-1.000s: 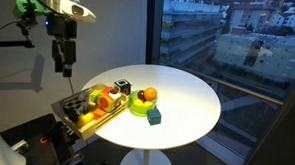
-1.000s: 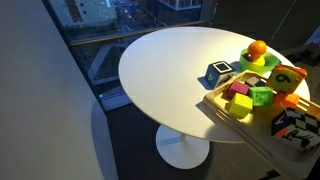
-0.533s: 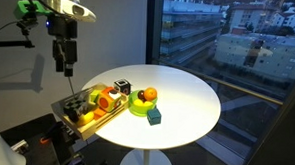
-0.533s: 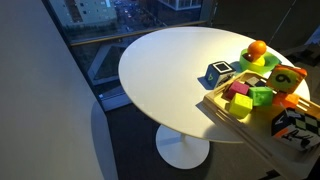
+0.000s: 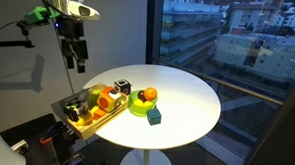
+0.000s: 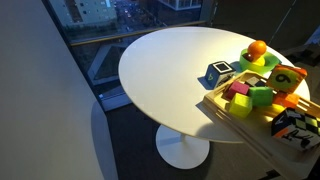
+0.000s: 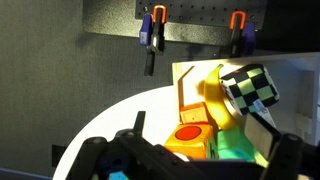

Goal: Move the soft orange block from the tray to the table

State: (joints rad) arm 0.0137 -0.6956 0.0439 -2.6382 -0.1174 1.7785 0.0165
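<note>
Gripper (image 5: 80, 62) shifted sideways; jaws apart, empty, well above tray (image 5: 68, 119)

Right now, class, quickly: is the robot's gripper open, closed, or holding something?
Gripper: open, nothing between its fingers.
</note>
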